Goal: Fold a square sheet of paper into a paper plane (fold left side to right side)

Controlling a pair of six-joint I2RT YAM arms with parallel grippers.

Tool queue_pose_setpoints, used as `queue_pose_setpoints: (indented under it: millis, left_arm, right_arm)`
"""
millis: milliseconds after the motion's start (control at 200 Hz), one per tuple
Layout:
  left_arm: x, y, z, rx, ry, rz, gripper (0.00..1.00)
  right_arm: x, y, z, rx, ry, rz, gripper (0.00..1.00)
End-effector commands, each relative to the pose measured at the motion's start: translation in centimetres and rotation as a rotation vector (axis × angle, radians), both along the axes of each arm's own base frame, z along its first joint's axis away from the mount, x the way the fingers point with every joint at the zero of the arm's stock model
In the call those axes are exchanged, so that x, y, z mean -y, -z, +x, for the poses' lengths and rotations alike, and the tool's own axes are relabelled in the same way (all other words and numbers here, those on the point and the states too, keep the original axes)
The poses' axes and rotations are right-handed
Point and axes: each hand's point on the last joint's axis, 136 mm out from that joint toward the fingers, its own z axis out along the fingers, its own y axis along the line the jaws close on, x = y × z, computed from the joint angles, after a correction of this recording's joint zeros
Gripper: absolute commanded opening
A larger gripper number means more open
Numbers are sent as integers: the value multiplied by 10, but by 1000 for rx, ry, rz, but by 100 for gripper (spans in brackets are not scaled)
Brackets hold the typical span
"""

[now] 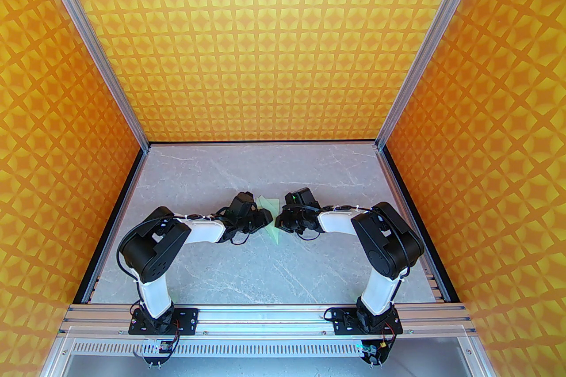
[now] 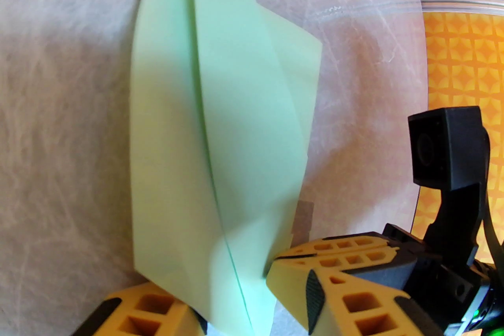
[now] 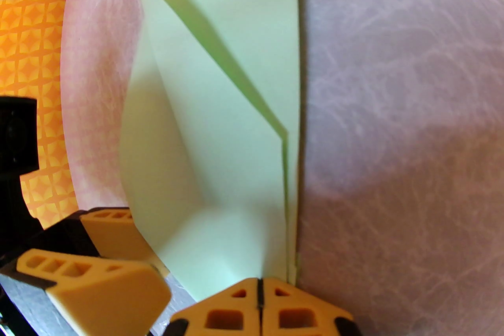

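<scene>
Grey marble table [image 1: 309, 269]: right hand [image 3: 260, 281] pinches the sheet [image 3: 220, 129] at lower centre, left hand [image 2: 232, 295] spread astride it; I'd align edges before creasing.

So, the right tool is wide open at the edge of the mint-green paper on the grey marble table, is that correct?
Not quite: the right tool is shut, its jaws pressed together, in the right wrist view. It is at the edge of the mint-green paper on the grey marble table.
</scene>
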Motion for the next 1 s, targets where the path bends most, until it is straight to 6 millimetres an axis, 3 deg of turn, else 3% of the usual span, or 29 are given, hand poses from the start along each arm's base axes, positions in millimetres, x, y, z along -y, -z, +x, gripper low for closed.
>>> queue_pose_setpoints:
  millis: [0, 210, 355, 845, 995]
  left_arm:
    - [1, 19, 2, 8, 31, 52, 46]
    - [9, 25, 9, 42, 41, 25, 43]
    - [19, 17, 14, 85, 46, -47, 40]
    - [14, 39, 7, 28, 73, 24, 35]
    - [26, 38, 7, 33, 117, -13, 33]
  right_arm:
    - [17, 26, -22, -87, 20, -83, 5]
    - [13, 22, -21, -73, 13, -54, 5]
    - [9, 18, -22, -66, 7, -19, 5]
    - [5, -10, -17, 17, -5, 35, 9]
    - [7, -20, -14, 53, -2, 42, 13]
